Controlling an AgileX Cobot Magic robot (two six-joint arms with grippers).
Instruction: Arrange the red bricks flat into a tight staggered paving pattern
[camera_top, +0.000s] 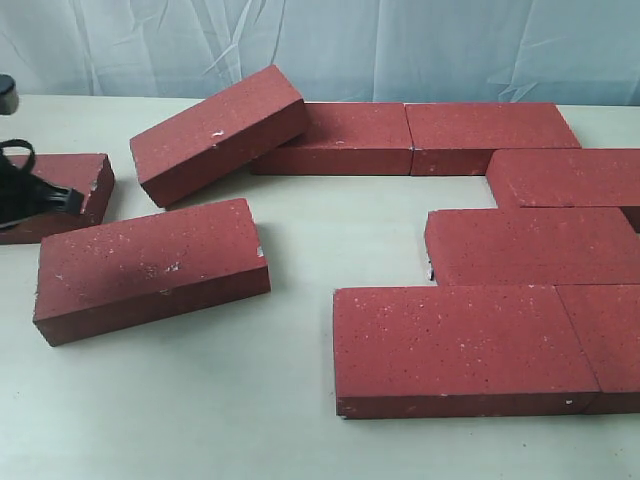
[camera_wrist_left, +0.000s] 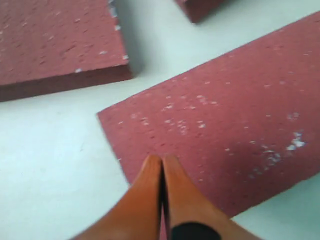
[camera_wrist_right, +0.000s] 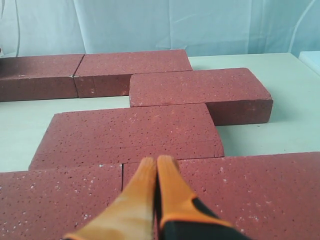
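Observation:
Several red bricks lie flat on the pale table. A two-brick back row (camera_top: 415, 135), an offset brick (camera_top: 565, 175), a middle brick (camera_top: 530, 245) and a front pair (camera_top: 460, 345) form a staggered group at the right. One brick (camera_top: 215, 130) leans tilted on the back row's left end. A loose brick (camera_top: 150, 265) and a chipped one (camera_top: 60, 185) lie at the left. My left gripper (camera_wrist_left: 162, 160) is shut and empty over a speckled brick (camera_wrist_left: 225, 125). My right gripper (camera_wrist_right: 157, 161) is shut and empty above the front pair (camera_wrist_right: 250, 190), near their seam.
A black part of the left arm (camera_top: 30, 195) covers the far-left brick. A pale curtain (camera_top: 320, 45) hangs behind the table. Bare tabletop (camera_top: 330, 225) shows between the loose bricks and the group. Another brick (camera_wrist_left: 55, 40) lies close to the left gripper's brick.

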